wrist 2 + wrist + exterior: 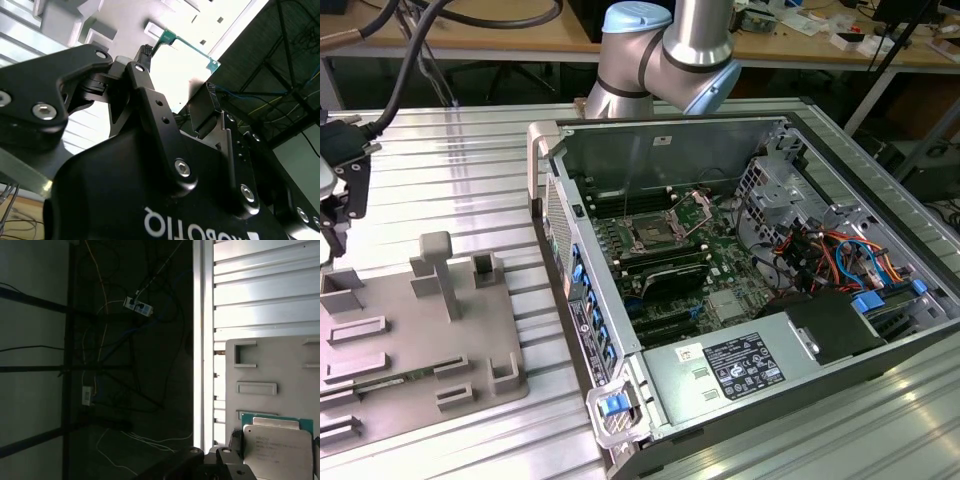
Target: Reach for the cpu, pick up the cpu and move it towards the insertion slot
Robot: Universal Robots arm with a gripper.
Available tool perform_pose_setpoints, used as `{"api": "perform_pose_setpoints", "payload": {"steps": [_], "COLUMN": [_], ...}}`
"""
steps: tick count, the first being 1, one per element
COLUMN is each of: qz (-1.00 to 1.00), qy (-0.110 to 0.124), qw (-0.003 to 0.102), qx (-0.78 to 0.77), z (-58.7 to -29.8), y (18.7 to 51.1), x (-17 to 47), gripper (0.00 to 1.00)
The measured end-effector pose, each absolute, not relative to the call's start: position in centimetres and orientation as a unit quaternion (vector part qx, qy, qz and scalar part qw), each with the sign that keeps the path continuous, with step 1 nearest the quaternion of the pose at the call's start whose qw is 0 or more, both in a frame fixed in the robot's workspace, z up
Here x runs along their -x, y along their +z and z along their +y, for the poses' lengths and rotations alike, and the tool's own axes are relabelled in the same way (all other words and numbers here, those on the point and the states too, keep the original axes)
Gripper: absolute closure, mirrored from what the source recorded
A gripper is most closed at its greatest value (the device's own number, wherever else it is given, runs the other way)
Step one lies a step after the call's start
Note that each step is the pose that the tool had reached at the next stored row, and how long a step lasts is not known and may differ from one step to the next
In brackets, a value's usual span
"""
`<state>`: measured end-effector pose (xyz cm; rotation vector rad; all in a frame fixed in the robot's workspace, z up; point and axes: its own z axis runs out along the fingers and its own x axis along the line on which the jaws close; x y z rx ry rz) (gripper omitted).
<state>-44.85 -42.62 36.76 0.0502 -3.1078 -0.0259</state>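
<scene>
In both wrist views the cpu [278, 454] [186, 64], a flat square chip with a pale top and a green edge, sits between my black fingers [235, 441], held above the grey fixture plate [272, 367]. My gripper [334, 235] [275, 442] hangs at the exterior view's far left, over the plate's [420, 340] left end, shut on the chip. The insertion slot [653, 233], a square socket with a metal frame and dark centre, lies on the motherboard inside the open computer case, well off to the exterior view's right of my gripper.
The case's raised side wall [565, 250] stands between the plate and the motherboard. Upright posts [435, 265] rise from the plate. The arm's elbow [665, 55] is behind the case. The ribbed metal table's edge [202, 340] drops off to a dark floor with cables.
</scene>
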Motion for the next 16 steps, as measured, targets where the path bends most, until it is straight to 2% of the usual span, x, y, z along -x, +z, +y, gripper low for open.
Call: {"api": "perform_pose_setpoints", "payload": {"steps": [16], "qz": [-1.000], "qy": [-0.008], "qw": [0.017], "qx": [-0.016], "z": [-42.62], "y": [37.42], "x": [44.77], "gripper": [0.45]}}
